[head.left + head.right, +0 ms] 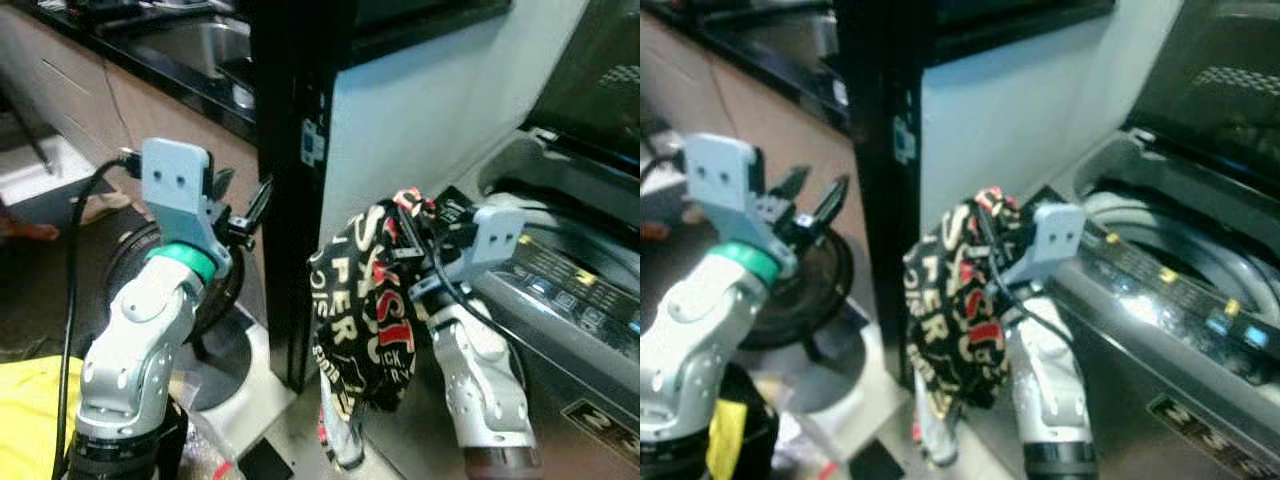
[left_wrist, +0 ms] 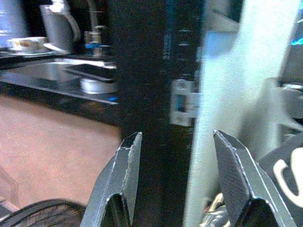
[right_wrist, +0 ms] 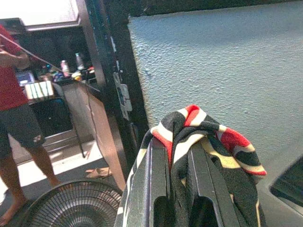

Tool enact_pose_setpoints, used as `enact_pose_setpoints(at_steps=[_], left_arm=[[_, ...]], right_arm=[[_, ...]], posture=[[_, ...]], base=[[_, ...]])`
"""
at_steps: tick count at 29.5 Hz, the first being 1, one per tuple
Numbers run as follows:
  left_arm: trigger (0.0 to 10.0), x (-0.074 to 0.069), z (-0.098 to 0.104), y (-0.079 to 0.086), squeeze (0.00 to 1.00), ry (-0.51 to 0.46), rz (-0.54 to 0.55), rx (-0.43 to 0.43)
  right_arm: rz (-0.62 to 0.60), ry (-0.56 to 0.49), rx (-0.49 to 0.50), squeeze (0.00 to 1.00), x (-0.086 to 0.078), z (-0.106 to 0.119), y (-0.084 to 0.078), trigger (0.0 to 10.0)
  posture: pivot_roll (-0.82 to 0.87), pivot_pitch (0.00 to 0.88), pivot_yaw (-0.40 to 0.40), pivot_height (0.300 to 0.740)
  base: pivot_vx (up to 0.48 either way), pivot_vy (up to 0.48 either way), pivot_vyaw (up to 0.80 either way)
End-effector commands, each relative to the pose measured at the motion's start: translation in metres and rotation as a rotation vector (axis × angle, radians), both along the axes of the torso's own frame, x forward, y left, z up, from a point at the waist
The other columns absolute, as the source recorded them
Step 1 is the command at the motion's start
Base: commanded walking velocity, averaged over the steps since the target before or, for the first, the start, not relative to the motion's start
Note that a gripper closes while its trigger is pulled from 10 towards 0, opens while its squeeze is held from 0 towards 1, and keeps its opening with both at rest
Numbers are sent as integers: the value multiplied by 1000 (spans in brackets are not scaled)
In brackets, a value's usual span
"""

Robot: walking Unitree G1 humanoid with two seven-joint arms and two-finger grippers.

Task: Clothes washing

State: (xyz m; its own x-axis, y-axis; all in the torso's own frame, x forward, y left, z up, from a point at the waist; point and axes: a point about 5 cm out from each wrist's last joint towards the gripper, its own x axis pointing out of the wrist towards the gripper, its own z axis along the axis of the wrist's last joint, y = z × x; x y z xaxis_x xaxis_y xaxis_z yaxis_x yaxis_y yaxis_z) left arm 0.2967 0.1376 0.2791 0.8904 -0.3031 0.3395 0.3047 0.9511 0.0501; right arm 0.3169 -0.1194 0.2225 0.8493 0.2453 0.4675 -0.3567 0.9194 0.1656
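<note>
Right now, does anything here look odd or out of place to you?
Nothing looks damaged or spilled. The right gripper holds a black printed garment, dangling beside the open washing machine rather than in it. The left gripper is open, holding nothing.

A pale textured wall [image 1: 420, 120] fills the upper centre beside a black door frame [image 1: 285, 180]; a dark counter with a steel sink [image 1: 195, 40] occupies the upper left; a floor fan [image 3: 75, 205] stands lower left.

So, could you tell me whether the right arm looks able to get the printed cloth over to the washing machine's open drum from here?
Probably yes. The right tool grips the black printed cloth beside the washing machine, whose lid stands open; nothing visible blocks the way.
</note>
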Motion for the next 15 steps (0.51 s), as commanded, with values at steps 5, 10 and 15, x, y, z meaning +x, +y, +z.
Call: enact_pose_setpoints(at_steps=[5, 10, 15], left_arm=[[10000, -1, 0, -2, 0, 4, -9, 3], [10000, -1, -1, -2, 0, 6, -10, 3], [10000, -1, -1, -2, 0, 8, -12, 2]], right_arm=[[-1, -15, 25, 0, 1, 4, -1, 10000], [-2, -16, 22, 0, 0, 4, -1, 10000], [-4, -16, 20, 0, 0, 4, -1, 10000]], posture=[[76, 0, 14, 740], [71, 0, 14, 740], [71, 0, 14, 740]], base=[[0, 0, -800], [0, 0, -800], [0, 0, -800]])
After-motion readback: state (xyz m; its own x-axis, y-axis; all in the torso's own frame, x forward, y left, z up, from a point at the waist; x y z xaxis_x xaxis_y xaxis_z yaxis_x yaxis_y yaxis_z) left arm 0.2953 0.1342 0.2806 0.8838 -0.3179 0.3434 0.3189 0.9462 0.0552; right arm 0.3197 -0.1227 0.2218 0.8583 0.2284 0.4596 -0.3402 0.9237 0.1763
